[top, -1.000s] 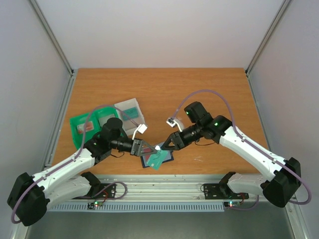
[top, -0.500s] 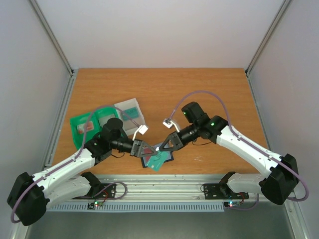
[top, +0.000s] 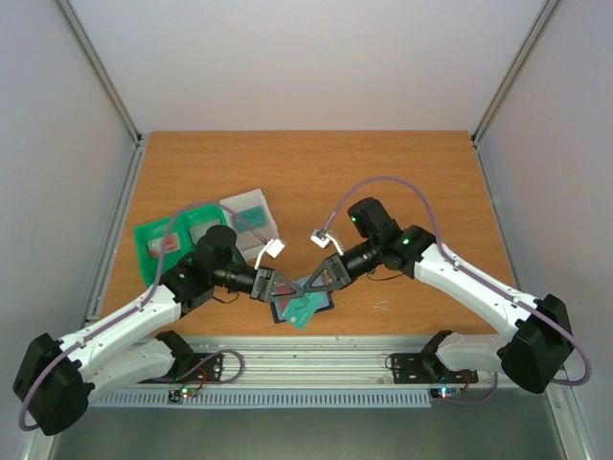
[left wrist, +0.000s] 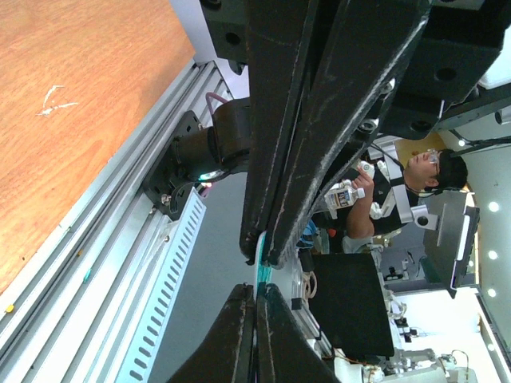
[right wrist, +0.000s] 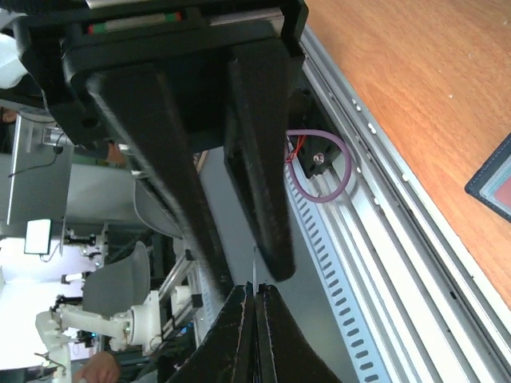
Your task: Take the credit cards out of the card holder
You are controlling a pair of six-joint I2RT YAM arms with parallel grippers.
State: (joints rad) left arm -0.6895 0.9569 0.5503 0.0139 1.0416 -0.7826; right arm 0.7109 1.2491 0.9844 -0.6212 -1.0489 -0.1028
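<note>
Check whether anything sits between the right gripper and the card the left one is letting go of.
Nothing visible. In the wrist views the left gripper is letting go of a teal card seen edge-on, and the right gripper meets it tip to tip above the card holder. Whether it grips the card is unclear.

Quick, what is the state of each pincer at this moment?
Left pincer: letting go of a teal card.
Right pincer: at the same card; whether it grips cannot be told.

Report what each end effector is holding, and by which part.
The left end effector is letting go of a teal credit card, seen edge-on, at one edge. The right end effector is at the same edge; whether it grips cannot be told.
</note>
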